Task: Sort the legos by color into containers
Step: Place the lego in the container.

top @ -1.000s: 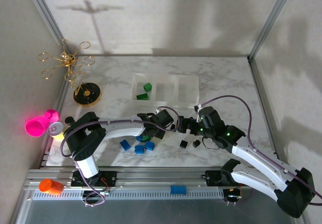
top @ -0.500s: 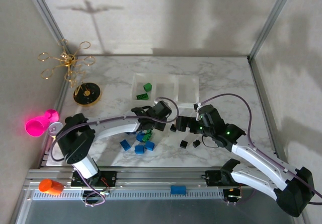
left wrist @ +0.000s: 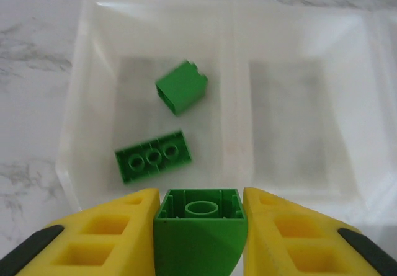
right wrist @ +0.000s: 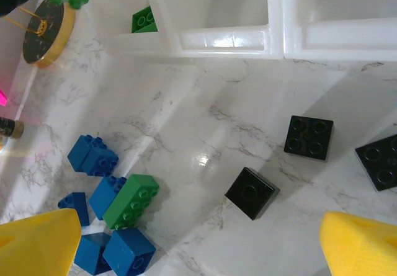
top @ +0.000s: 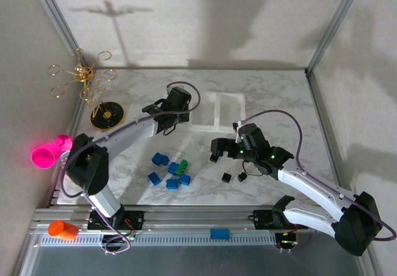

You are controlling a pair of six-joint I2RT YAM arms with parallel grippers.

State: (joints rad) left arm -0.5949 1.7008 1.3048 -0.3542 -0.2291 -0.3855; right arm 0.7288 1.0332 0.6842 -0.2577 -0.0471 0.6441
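Right now the left gripper [left wrist: 200,217] is pinching a small green plastic brick [left wrist: 198,242] between its yellow fingers [left wrist: 105,232], its jaws drawn almost together on the brick's sides. It is hovering at the near rim of the left compartment [left wrist: 93,59] of the translucent white plastic containers [top: 217,111]. Inside that compartment a green cube-shaped brick [left wrist: 181,87] and a flat green three-stud brick [left wrist: 152,157] are lying apart from each other, and the middle compartment [left wrist: 291,121] is sitting just beside them. Judging from the wrist view, the held brick is hanging nearer the rim than the floor's centre, so letting go here is risking a strike on the wall and a bounce back onto the white marble table [right wrist: 205,121]. Further out, the right gripper [right wrist: 198,239] is spreading wide and gripping nothing, waiting above three black square bricks [right wrist: 250,192]. A cluster of blue bricks [right wrist: 93,155] is resting well apart from those, with another green brick [right wrist: 131,200] touching them. A later grab there is likely to be dragging a blue neighbour along.
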